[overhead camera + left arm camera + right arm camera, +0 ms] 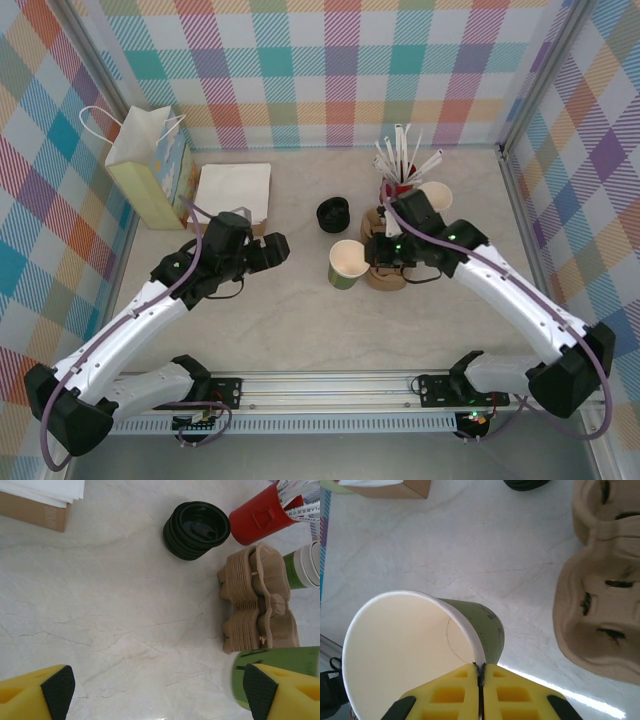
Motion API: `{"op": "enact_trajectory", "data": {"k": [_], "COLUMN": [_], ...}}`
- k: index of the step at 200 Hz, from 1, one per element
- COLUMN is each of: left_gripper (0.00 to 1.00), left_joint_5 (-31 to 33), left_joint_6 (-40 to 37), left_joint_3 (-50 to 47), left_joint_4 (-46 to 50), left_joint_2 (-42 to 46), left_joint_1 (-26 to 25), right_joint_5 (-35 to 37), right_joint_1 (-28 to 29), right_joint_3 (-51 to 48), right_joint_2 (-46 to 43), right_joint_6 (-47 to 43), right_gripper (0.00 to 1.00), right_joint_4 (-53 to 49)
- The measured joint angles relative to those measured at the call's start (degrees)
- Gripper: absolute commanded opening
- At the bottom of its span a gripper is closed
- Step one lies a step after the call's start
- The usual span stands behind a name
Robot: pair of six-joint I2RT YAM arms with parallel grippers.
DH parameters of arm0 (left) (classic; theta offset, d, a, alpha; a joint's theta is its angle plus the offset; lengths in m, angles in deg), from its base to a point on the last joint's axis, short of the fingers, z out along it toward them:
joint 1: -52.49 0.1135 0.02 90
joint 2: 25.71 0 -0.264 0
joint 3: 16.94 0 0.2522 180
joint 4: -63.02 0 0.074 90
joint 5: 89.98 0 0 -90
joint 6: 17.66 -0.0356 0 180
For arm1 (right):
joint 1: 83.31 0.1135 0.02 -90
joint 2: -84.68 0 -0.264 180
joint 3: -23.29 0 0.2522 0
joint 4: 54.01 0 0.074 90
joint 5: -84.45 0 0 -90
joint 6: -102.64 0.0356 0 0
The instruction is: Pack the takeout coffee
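Right wrist view: right gripper [481,669] pinches the paper cup [405,650] by its thin rim just ahead; it looks empty, light, easily crushed. Left gripper [159,692] spread.

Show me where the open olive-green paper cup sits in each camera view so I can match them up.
Top external: olive-green paper cup at centre, mouth up.
Left wrist: bottom right, below the carrier.
Right wrist: lower left, rim pinched by the closed right gripper.
Shared landmark: the brown pulp cup carrier stack, next to the cup in each view.
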Motion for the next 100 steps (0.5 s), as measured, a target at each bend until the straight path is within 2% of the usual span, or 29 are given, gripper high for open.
{"op": "enact_trajectory", "data": {"k": [53,100], "left_gripper": [0.89,0.89], "left_joint_5": [0.66,0.66], "left_joint_6": [0.0,0.0], "left_joint_3": [0.0,0.0], "left_joint_4": [1.49,1.51], "left_joint_2": [1.03,1.11], "left_joint_1": [0.0,0.0], "right_joint_5": [4.26,5.09], "right_joint_1": [2.8,2.97], "right_joint_3": [-0.37,-1.66], "right_joint_2": [10.49,14.05], "right_joint_6": [0.81,0.81], "right_gripper": [0.1,0.13], "right_joint_4": [6.14,8.96]}}
